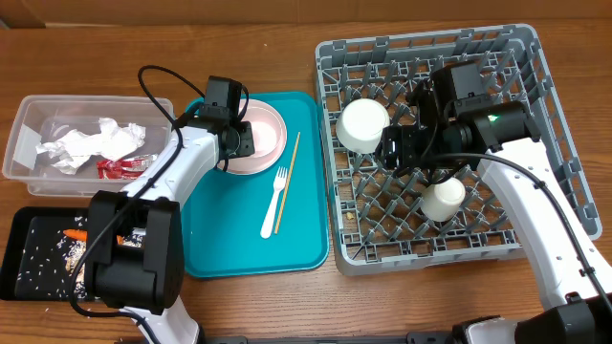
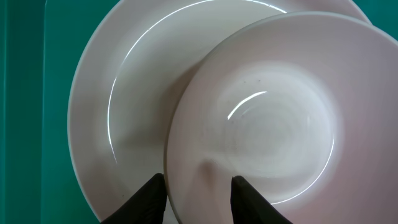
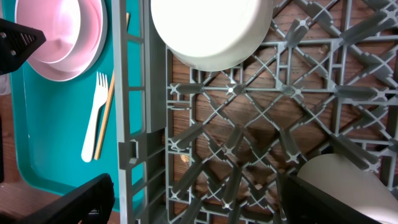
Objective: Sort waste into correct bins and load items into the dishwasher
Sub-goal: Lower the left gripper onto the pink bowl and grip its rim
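A pale pink plate with a pink-white bowl on it sits at the back of the teal tray. My left gripper is open, and its fingers straddle the near rim of the bowl, one outside over the plate and one inside. A white fork and wooden chopsticks lie on the tray. My right gripper is open and empty over the grey rack. The rack holds a white bowl and a white cup.
The clear tub at the far left holds crumpled napkins and a red wrapper. The black tray in front of it holds a carrot and rice scraps. The right wrist view shows the rack lattice, the fork and the plate.
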`<move>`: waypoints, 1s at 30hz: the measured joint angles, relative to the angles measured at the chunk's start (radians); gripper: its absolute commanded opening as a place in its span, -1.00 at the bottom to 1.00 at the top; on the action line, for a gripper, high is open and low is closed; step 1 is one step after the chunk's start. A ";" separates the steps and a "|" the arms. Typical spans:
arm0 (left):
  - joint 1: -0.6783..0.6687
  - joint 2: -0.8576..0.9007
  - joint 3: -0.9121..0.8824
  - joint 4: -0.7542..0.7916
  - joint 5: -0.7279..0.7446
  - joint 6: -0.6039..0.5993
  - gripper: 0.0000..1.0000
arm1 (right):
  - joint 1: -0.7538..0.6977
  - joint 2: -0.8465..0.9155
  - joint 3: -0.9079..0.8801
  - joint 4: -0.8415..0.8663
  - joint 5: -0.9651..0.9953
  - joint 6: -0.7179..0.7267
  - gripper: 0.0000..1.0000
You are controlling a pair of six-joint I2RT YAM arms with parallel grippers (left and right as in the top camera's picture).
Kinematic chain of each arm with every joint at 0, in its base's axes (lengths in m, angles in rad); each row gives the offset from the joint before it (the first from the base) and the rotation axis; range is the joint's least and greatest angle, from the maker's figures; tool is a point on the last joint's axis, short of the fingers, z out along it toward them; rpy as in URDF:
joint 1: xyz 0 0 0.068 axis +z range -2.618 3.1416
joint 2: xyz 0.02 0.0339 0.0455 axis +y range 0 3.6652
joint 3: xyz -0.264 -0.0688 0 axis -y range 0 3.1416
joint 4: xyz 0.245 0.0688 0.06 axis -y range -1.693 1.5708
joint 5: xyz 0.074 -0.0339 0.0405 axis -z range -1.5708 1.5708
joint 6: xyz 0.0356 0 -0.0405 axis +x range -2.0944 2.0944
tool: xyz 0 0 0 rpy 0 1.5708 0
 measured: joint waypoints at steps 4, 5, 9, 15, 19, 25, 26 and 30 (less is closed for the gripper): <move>0.000 0.000 0.000 0.000 0.000 0.000 -0.28 | 0.000 0.000 0.000 0.001 0.000 0.000 0.77; 0.000 0.000 0.000 0.000 0.000 0.000 -0.28 | 0.000 0.000 0.000 0.001 0.000 -0.001 0.77; 0.000 0.000 0.000 0.000 0.000 0.000 -0.27 | 0.000 0.000 0.000 0.001 0.000 0.000 0.77; 0.000 0.000 0.000 0.000 0.000 -0.005 -0.28 | 0.000 0.000 0.000 0.001 0.000 0.000 0.77; 0.000 0.000 0.000 0.000 0.000 -0.017 -0.27 | 0.000 0.000 0.000 0.000 0.000 -0.001 0.77; 0.000 0.000 -0.002 0.016 -0.008 -0.046 -0.38 | 0.000 0.000 0.000 0.001 0.000 -0.001 0.77; 0.000 0.000 -0.002 0.017 -0.008 -0.048 -0.46 | 0.000 0.000 0.000 0.001 0.000 -0.001 0.77; 0.000 0.000 -0.003 0.023 -0.012 -0.050 -0.46 | 0.000 0.000 0.000 0.001 0.000 0.000 0.76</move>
